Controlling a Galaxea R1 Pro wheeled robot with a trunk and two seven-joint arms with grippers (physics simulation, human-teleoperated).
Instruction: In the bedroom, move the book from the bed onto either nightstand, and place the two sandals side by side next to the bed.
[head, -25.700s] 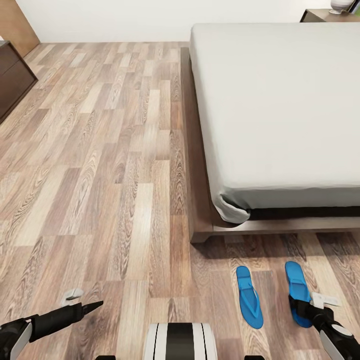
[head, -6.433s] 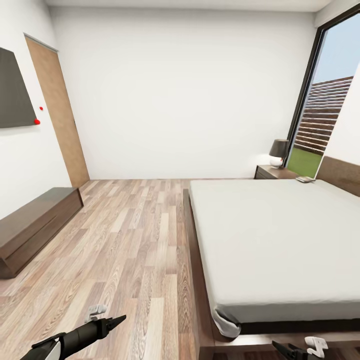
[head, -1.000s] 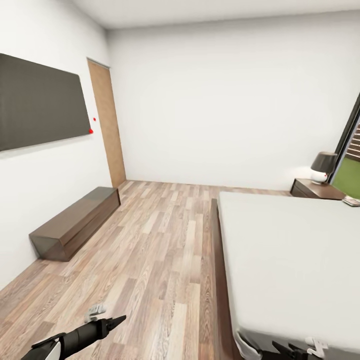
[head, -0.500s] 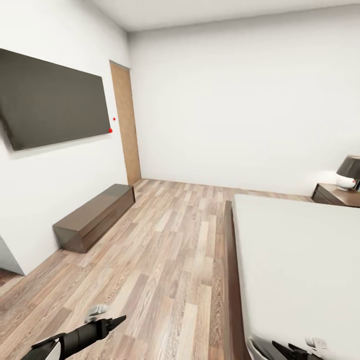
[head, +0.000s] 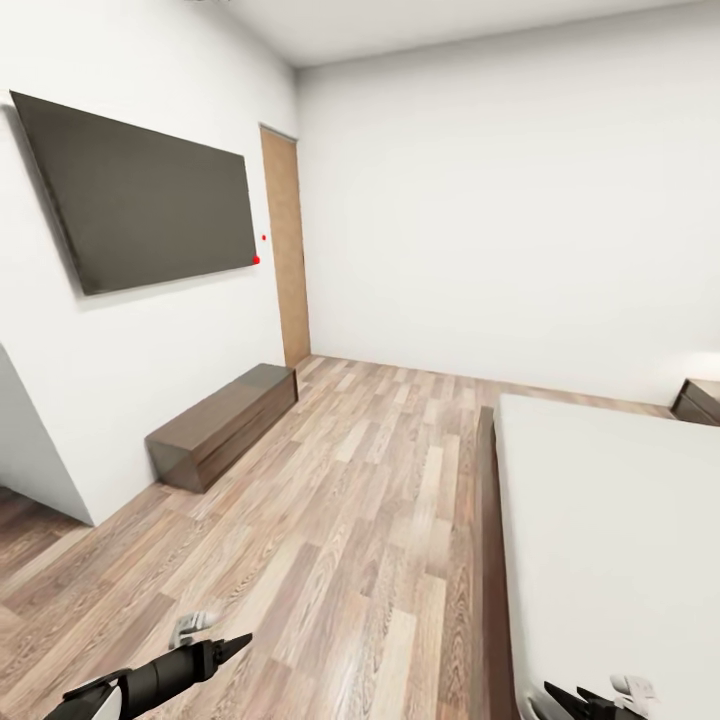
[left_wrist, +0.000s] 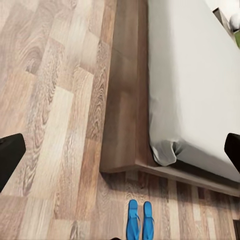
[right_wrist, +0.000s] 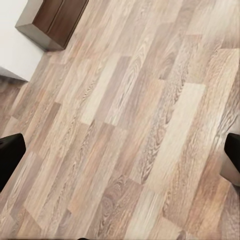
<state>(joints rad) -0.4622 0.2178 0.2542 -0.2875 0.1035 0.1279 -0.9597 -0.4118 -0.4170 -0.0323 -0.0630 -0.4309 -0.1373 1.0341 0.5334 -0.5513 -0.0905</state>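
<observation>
Two blue sandals (left_wrist: 139, 220) lying side by side on the floor (head: 350, 520) just off the bed (left_wrist: 190, 85) corner, so that part looks done. Left tool (left_wrist: 120, 155) and right tool (right_wrist: 120, 155) both spread wide, holding nothing. No book in sight; nightstand (head: 700, 400) beyond the mattress. Next: swing back toward the bed, find the book.
</observation>
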